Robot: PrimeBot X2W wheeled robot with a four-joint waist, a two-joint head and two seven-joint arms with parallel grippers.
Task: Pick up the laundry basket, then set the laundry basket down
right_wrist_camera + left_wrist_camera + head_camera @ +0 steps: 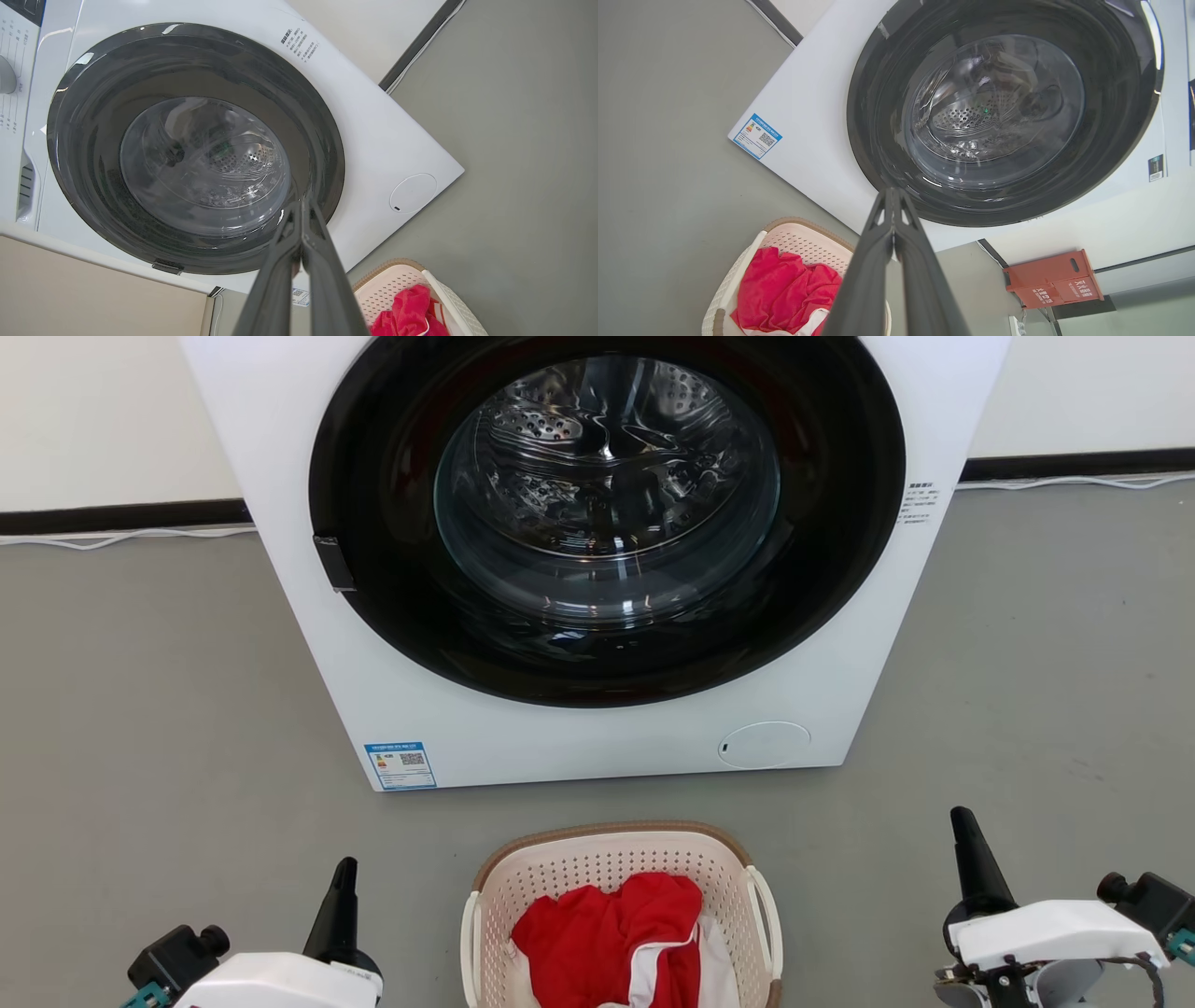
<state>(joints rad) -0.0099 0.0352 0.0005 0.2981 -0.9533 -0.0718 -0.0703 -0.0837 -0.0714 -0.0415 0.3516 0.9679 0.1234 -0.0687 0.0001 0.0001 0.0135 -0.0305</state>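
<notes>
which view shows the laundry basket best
The head view: the laundry basket sits centred, with its brown rim, both white handles and the red cloth inside, though the bottom edge cuts off its near end. Each wrist view catches one end of it at the bottom edge.

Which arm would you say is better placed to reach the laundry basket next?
Left, marginally: the left gripper sits nearer the laundry basket than the right gripper, which stands farther out. Both are shut and clear of it.
</notes>
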